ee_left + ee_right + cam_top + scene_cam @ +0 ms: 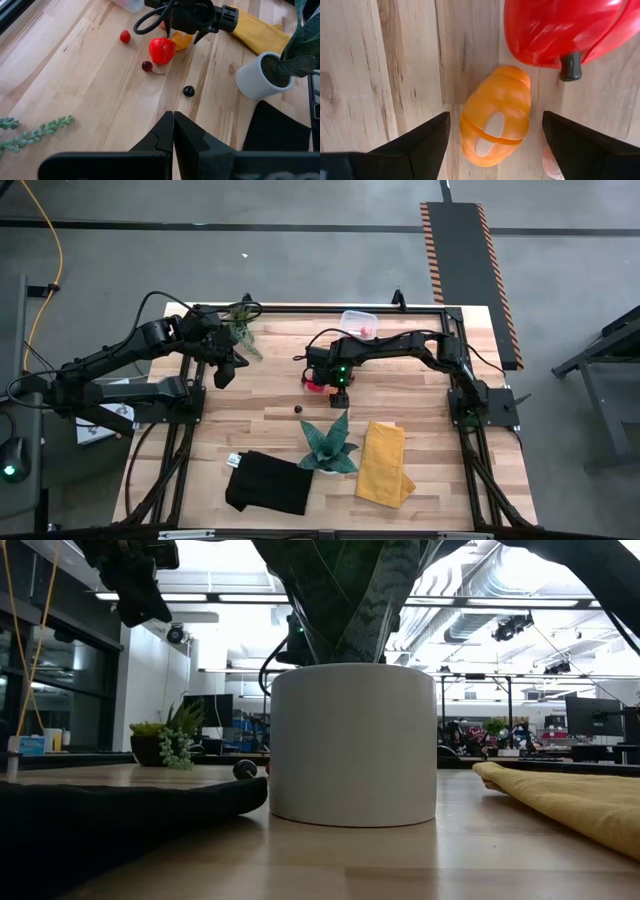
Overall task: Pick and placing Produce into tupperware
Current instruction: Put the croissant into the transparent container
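Here the right pincer (492, 145) hangs low over the middle of the wooden tabletop (260, 430), its two dark fingers (422, 142) spread wide with an orange toy vegetable (495, 116) lying between them on the wood, touched by neither. Just beside that orange piece sits a glossy red toy pepper (560, 30) with a dark stem, and a sliver of something pink (551, 165) peeks in by the other finger, too little of it showing to name. From the left wrist view the rest of the produce lies scattered near the right arm: a small red berry (125, 36), a dark red cherry (147, 66) with a thin stalk, and a tiny dark round piece (188, 91) a little apart, closer to the white pot. The tupperware (359, 322) stands at the far edge of the tabletop behind the right arm, and it seems to hold one pinkish item, though the high view is too coarse to be sure. The left pincer (173, 131) is closed and empty, fingertips pressed together, held above the left side of the tabletop near a trailing green plant (243, 325). Toward the near edge stand the teal spiky plant (328, 442) in its white pot (257, 79), a folded yellow cloth (384, 462) and a black cloth (268, 483).
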You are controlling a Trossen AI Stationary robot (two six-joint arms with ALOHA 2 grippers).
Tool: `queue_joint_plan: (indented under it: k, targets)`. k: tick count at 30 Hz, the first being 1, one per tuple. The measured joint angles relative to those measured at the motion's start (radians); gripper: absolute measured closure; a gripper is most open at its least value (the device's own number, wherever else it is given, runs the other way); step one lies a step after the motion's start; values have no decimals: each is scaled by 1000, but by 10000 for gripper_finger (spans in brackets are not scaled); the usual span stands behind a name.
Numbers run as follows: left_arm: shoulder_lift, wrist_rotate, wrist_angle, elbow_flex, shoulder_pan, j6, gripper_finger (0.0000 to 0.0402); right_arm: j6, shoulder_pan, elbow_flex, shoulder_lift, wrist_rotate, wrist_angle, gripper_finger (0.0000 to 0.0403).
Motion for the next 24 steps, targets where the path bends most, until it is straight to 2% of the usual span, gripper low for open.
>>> queue_joint_plan:
  k: [24]
  targets:
    - [0,0,0,0,0,0,401,0,0,0,-1,-7,0,168]
